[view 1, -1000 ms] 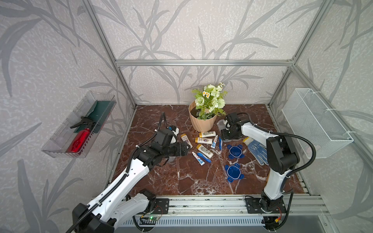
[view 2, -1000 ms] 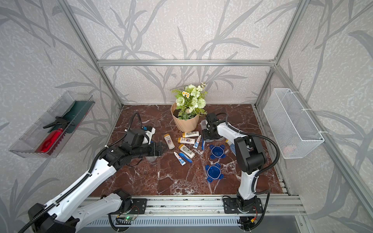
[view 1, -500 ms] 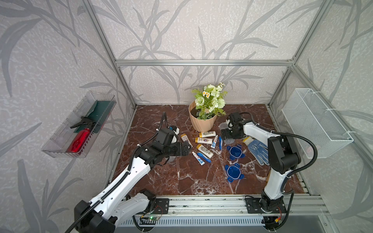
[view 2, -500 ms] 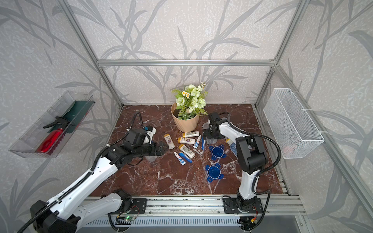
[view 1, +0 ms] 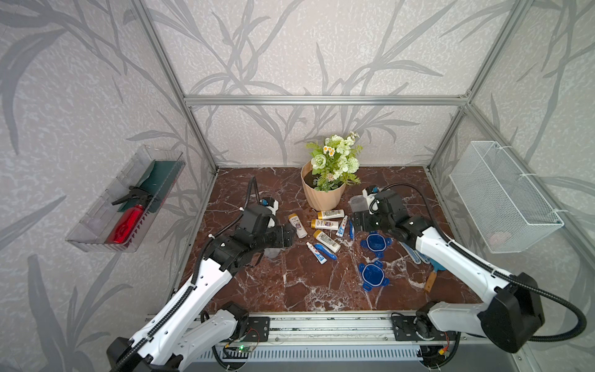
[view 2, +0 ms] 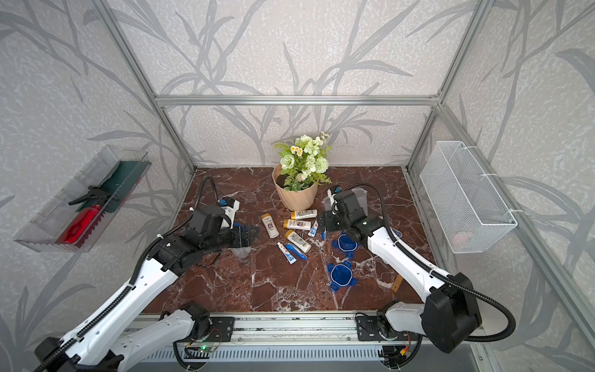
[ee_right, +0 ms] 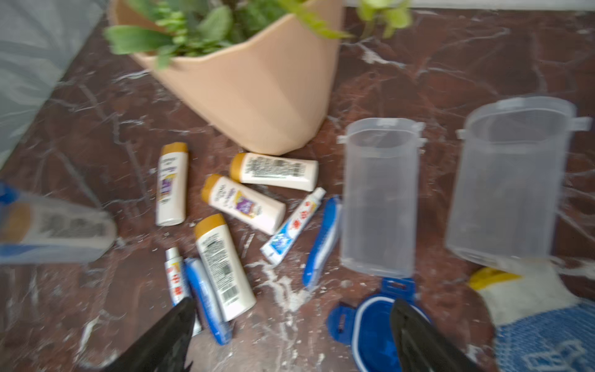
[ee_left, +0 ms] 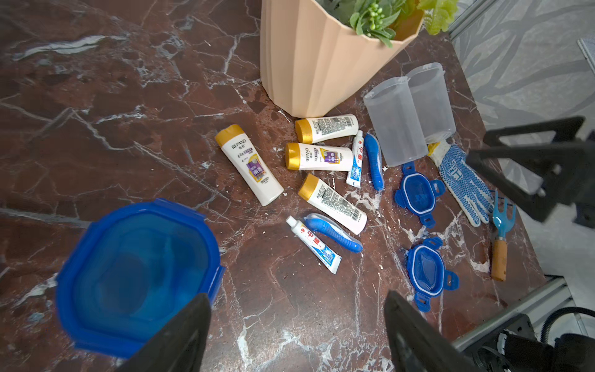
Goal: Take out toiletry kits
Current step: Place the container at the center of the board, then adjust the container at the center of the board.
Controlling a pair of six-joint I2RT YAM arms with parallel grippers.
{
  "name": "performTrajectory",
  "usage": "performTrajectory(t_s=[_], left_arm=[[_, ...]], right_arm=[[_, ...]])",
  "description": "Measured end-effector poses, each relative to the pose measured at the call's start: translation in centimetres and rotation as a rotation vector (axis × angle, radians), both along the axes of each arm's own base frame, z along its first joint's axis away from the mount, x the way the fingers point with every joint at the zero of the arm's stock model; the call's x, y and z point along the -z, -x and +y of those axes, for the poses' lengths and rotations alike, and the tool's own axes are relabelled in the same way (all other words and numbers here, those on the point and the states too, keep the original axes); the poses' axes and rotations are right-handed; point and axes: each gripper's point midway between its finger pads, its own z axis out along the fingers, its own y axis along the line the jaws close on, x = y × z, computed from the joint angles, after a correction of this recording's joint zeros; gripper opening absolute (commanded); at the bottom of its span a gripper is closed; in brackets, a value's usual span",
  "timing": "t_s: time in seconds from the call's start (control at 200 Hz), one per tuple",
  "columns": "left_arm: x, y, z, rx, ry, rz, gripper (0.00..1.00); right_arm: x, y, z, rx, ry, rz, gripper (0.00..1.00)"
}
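Four mini bottles, likely light and slippery, lie on the counter; grip mid-body. Left hand and right hand spread, empty.

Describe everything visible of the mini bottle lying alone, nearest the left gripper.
The lone mini bottle is white plastic with a closed gold-yellow cap and a REPAND label with a purple patch. It lies flat on the marble table, label up, cap pointing away from the robot, touching nothing else.
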Motion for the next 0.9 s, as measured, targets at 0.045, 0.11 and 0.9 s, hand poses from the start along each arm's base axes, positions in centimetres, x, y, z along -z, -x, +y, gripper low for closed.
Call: performTrajectory(t_s=[0.045,0.11,0.9], left_arm=[[-0.1,-0.1,0.5,-0.012,-0.018,-0.013,0.51],[-0.3,-0.2,1.2,-0.039,-0.033,-0.024,0.43],[1.1,-4.6,9.3,-0.408,0.047,-0.001,0.0]], right_arm=[[-0.2,1.6,2.0,-0.055,-0.029,-0.014,0.57],[-0.3,3.7,4.8,-0.128,-0.073,-0.025,0.25],[4.5,11.3,29.3,-0.556,-0.216,0.09,0.0]])
